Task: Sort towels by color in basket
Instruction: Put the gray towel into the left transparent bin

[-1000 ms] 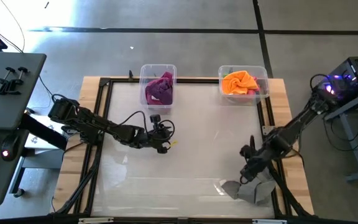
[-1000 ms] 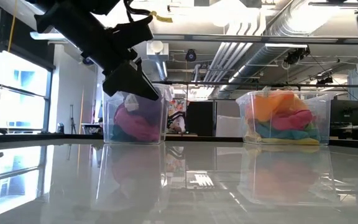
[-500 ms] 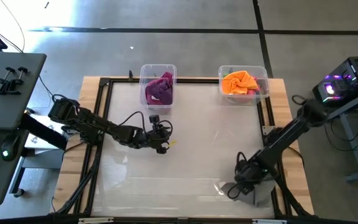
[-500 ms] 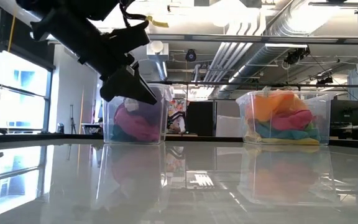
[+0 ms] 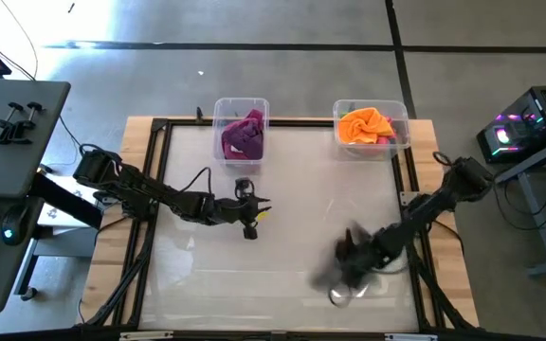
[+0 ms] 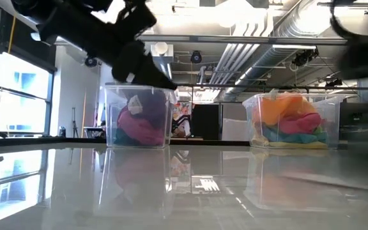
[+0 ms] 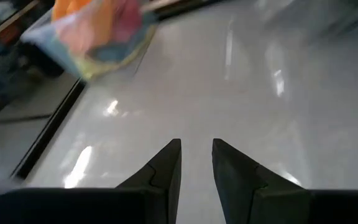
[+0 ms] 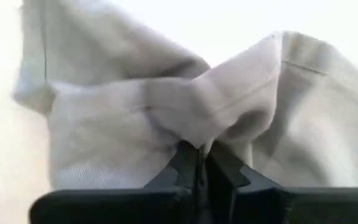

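Note:
The grey towel (image 8: 135,106) is bunched in front of my right gripper (image 8: 199,152), which is shut on it. In the high view both show blurred over the table's near right part, the right gripper (image 5: 349,258) just beyond the grey towel (image 5: 328,282). My left gripper (image 5: 251,225) hangs over the table's left middle, empty, its fingers open by a narrow gap (image 7: 196,149). The left bin (image 5: 242,133) holds purple and magenta towels. In the right bin (image 5: 370,128) an orange towel lies on top of pink ones. My right gripper pinches a raised fold of the grey towel (image 8: 194,127) between its two fingers. The cloth spreads out to both sides beyond the fingertips. How many layers it has, and whether the towel is clear of the table, I cannot tell.
Two clear plastic bins stand at the table's far edge, the left bin (image 6: 138,121) and the right bin (image 6: 292,121). A black frame (image 5: 159,189) runs round the glossy tabletop. The middle of the table between the arms is bare.
My right gripper came down onto the grey towel near the table's near right corner, shut on it, and has swept toward the table's left, taking the towel along from where it lay. My left gripper has turned about where it hangs.

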Action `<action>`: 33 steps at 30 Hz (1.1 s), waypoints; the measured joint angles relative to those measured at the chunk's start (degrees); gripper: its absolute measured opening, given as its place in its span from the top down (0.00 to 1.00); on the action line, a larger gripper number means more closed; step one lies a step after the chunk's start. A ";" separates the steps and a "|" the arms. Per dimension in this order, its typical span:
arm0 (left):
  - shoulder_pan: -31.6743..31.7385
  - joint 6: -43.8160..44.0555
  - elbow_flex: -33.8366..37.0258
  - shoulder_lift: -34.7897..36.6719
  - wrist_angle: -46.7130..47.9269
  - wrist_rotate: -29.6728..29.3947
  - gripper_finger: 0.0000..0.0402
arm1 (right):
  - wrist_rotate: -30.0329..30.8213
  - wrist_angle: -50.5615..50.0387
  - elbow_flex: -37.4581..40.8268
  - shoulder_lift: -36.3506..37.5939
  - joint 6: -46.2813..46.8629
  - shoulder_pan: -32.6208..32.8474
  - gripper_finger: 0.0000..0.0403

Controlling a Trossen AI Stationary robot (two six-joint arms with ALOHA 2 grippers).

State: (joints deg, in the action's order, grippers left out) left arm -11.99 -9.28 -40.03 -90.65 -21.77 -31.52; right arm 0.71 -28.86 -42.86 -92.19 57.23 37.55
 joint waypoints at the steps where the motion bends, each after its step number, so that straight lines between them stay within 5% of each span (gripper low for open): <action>1: 0.00 -0.33 0.00 0.00 -1.43 1.47 0.81 | 8.36 0.08 0.26 0.69 -3.41 -1.60 0.97; 4: -0.02 -1.15 0.00 0.00 -5.16 5.19 0.81 | 26.94 1.57 1.09 2.81 -13.40 -7.03 0.96; 8: -0.02 -2.29 0.00 0.00 -8.57 7.65 0.81 | 35.65 18.24 3.13 5.18 -27.48 -14.42 0.96; 13: 0.03 -4.30 0.00 -0.27 -12.87 12.60 0.81 | 19.67 60.57 16.04 3.18 -43.96 -24.45 0.98; 18: -0.02 -11.76 -0.07 -3.04 -21.79 20.00 0.80 | 17.49 84.51 20.95 -0.97 -44.11 -31.58 0.99; 27: 1.65 -19.82 -1.00 -13.25 -38.54 21.87 0.65 | -1.81 85.95 15.22 -7.46 -45.82 -35.48 0.98; 33: 2.85 -21.87 -2.54 -17.05 -35.92 17.86 0.48 | -2.69 85.69 13.73 -9.29 -45.56 -35.29 0.99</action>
State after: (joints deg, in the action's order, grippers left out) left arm -9.14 -31.15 -42.57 -107.70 -57.69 -13.66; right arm -1.98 56.83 -29.13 -101.48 11.67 2.26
